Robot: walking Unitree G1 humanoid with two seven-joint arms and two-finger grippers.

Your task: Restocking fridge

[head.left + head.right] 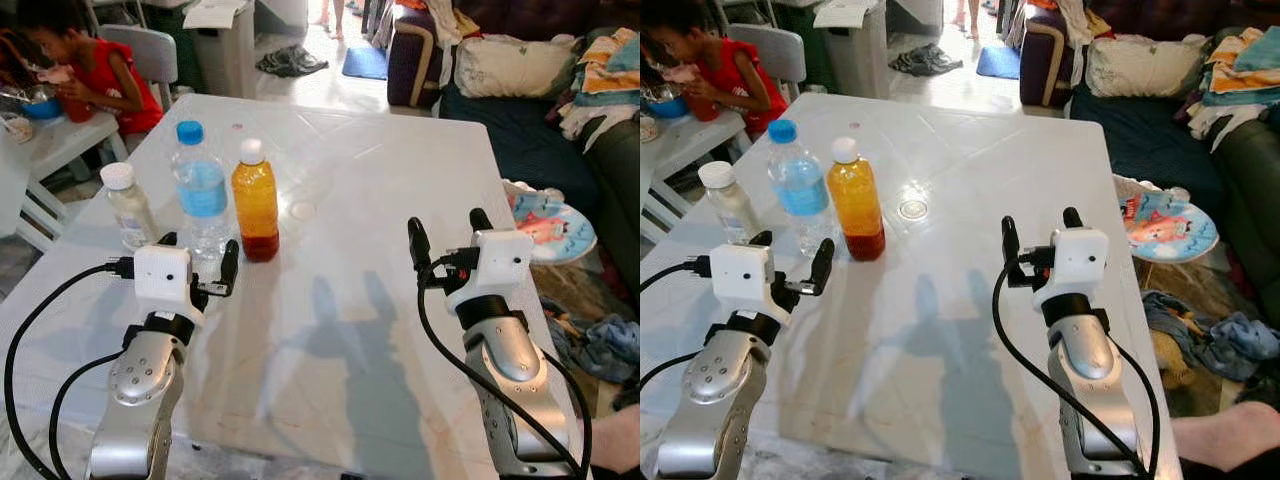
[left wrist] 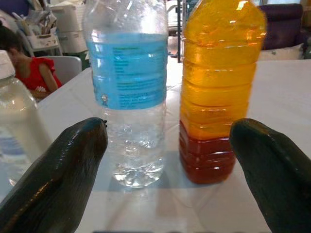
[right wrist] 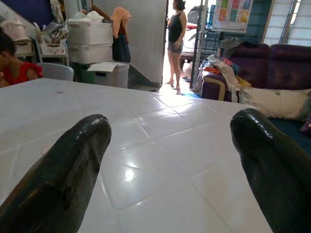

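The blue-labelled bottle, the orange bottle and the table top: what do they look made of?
Blue-labelled water bottle: clear thin plastic, ribbed and see-through, with a glossy film label. Orange drink bottle: likewise clear ribbed plastic, coloured by its liquid. Table top: glossy white, tile-like lines and sharp reflections; possibly moulded plastic or laminate.

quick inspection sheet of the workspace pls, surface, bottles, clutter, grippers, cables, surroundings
Surface: white table, glossy, with arm shadows on it.
Job's things: three upright bottles in a row near the left edge: small white-capped bottle, water bottle with blue cap and label, orange drink bottle with white cap.
Clutter: small round mark or ring on the table beside the orange drink bottle; what it is cannot be told.
Grippers: left gripper open, facing the water bottle and orange drink bottle, touching neither; right gripper open over bare table.
Cables: black cables loop along both arms.
Surroundings: sofa piled with clothes, person in red at a side table, another person in a doorway.
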